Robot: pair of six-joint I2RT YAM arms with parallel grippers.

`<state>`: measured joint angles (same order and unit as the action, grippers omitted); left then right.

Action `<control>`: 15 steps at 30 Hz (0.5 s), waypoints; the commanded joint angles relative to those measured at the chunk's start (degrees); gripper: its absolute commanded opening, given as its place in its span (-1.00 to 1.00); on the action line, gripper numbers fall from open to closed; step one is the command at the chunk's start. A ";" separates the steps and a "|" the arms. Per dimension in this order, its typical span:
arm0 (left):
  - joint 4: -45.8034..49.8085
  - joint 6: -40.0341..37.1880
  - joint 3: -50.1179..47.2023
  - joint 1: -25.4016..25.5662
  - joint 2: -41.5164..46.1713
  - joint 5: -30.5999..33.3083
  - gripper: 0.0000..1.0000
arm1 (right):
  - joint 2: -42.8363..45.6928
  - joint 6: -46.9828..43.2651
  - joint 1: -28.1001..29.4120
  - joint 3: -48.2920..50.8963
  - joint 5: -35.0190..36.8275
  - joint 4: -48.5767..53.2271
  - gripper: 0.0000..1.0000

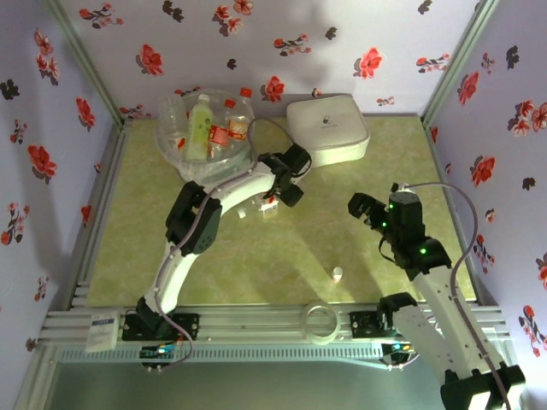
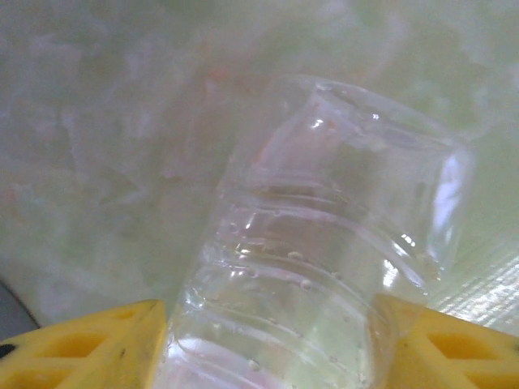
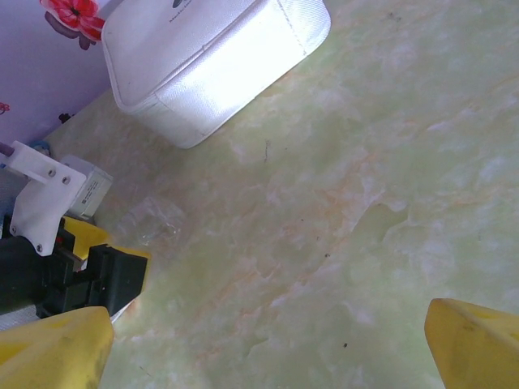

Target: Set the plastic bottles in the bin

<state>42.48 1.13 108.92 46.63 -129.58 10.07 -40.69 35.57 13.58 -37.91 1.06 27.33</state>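
Now pinching clear bottle [image 2: 316, 243] in left jaws near bin [image 1: 182, 167] rim, with right jaws spread above open tabletop [image 3: 365, 203].

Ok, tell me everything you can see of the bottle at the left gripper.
The bottle is clear, thin-looking ribbed plastic with a faint reddish tint showing through near its far, squared end. It runs away from the left wrist camera over the green table, slightly tilted. The left gripper has its jaws against both sides. Cap and label can't be made out.
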 commanded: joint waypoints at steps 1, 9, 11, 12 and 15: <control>1.85 0.37 0.80 1.26 0.00 -3.06 0.19 | -0.07 -0.16 -0.40 0.66 -1.06 -1.14 0.99; -0.93 2.52 -2.05 1.80 10.42 -5.26 0.20 | -4.02 4.35 -0.39 1.48 -11.45 -10.88 0.99; -4.50 2.98 -5.57 1.80 14.53 -8.14 0.20 | -6.58 7.05 -0.38 2.27 -18.05 -17.54 0.99; -6.80 3.17 -7.45 1.80 16.89 -9.86 0.20 | -8.21 7.92 -0.36 1.95 -21.07 -19.89 0.99; -14.26 3.32 -14.73 1.58 23.67 -15.49 0.21 | -11.79 8.59 -0.32 -0.47 -27.05 -23.10 0.99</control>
<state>36.12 3.07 98.59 48.16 -112.92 1.63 -50.61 41.21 13.50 -36.64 -16.01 12.34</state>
